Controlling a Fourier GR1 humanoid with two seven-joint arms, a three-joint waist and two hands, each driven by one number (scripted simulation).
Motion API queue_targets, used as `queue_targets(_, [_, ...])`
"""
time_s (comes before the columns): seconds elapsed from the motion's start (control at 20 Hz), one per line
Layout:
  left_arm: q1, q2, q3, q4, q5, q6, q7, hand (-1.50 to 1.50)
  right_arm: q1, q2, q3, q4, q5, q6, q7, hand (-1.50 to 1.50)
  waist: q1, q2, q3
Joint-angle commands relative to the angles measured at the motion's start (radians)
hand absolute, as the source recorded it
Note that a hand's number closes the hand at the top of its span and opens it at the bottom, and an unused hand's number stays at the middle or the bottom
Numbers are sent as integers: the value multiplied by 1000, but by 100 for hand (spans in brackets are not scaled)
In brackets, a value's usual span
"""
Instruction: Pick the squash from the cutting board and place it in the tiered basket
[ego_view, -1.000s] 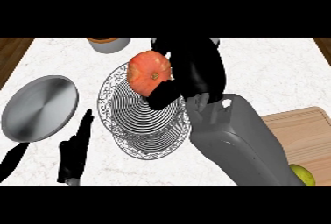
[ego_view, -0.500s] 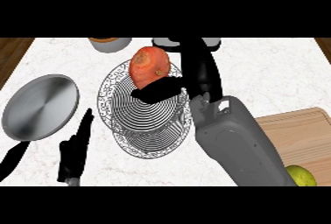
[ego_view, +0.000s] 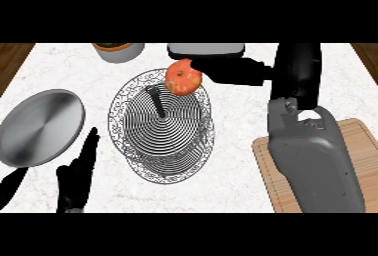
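Note:
The orange squash (ego_view: 183, 78) lies at the far right edge of the wire tiered basket (ego_view: 122, 116), over its upper tier. My right hand (ego_view: 294, 70) is to the right of the basket, its fingers (ego_view: 225, 71) stretched straight to the left and ending right beside the squash, not curled round it. Whether they touch it I cannot tell. The wooden cutting board (ego_view: 269, 170) lies at the lower right, mostly hidden under my right forearm. My left hand (ego_view: 77, 176) rests open at the lower left, fingers up.
A round silver pan (ego_view: 40, 128) lies left of the basket. A small pot (ego_view: 118, 50) stands at the counter's far edge, with a grey box-shaped item (ego_view: 205, 50) to its right. Wood floor shows past both far corners.
The right hand uncurled from the squash and drew back to the right. The squash now lies at the basket's far right edge. The left hand stayed still.

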Motion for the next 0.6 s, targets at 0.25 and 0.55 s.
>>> queue_targets(0.25, [19, -36, -9, 51, -17, 26, 19, 0, 231, -247, -305, -363, -179, 147, 113, -150, -30, 3, -4])
queue_targets(0.55, [25, -62, -23, 12, -36, 61, 40, 0, 475, -382, -602, -503, -536, 303, 40, -150, -48, 2, -1])
